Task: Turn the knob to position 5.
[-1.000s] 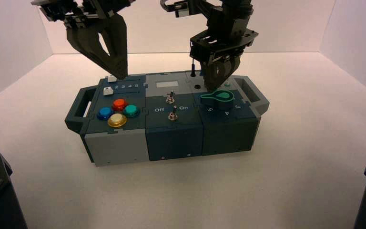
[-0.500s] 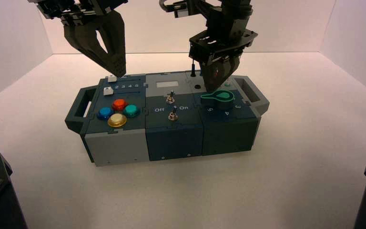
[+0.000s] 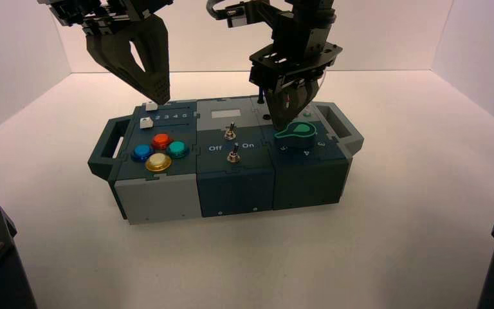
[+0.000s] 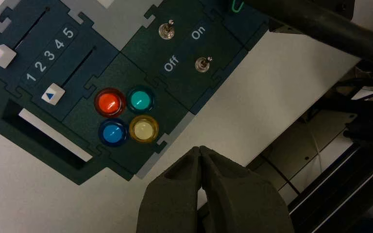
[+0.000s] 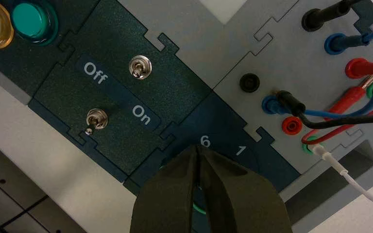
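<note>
Looking down from the high view, the right gripper [image 3: 287, 122] hangs with its closed fingertips just at the far-left edge of the knob [image 3: 296, 132], whose pointer tip aims toward the box's near-left, at the white numeral 5 [image 3: 284, 148] in the arc of digits below the gripper. Whether the tips touch the dial cannot be told from here. The box [image 3: 231, 183] sits under both arms. The left gripper [image 3: 161, 96] hovers above the far-left corner of the box, over the white slider caps [image 3: 146, 122], holding nothing.

From the left wrist view, the left gripper [image 4: 200, 151] has its fingers pressed together and empty, off the box's edge; beyond its tips lie the yellow button [image 4: 144, 128], blue button [image 4: 112, 133], red button [image 4: 109, 102] and teal button [image 4: 141, 99].

From the right wrist view, the right gripper [image 5: 198, 150] is clenched, fingers meeting in a point that covers the knob; only a sliver of green [image 5: 197, 208] shows between them. Just past the tips stand the numerals 6 [image 5: 204, 141] and 1 [image 5: 241, 150], farther off two toggle switches [image 5: 139, 66] between "Off" and "On".
</note>
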`<state>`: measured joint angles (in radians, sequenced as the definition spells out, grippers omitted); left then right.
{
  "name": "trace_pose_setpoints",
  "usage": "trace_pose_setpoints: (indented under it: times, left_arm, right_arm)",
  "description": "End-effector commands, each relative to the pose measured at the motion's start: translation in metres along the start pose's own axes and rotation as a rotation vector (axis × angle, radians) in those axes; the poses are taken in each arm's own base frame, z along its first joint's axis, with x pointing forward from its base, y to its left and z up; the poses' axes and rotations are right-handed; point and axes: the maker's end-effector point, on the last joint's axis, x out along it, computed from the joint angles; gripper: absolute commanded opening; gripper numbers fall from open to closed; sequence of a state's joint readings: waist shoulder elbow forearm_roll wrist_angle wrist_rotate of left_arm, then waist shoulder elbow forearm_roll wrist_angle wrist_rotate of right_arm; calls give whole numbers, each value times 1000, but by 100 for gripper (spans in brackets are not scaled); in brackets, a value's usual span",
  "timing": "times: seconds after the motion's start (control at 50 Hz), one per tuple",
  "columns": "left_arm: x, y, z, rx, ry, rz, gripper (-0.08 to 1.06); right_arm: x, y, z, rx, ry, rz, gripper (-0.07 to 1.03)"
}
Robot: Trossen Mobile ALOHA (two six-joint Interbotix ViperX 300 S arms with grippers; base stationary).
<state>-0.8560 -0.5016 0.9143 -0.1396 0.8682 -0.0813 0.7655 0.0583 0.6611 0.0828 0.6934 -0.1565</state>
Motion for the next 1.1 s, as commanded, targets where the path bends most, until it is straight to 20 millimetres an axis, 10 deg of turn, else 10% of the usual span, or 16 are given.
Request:
trace_pose_setpoints:
  times: [0.02, 1.1]
  left_arm:
    - [-6, -1, 8, 2, -28, -2, -3]
    - [-8, 1, 0, 3, -38, -1, -3]
  right_arm:
    - [-8, 0, 4, -6, -21, -2, -3]
    - [-55, -10, 26, 1, -180, -42, -3]
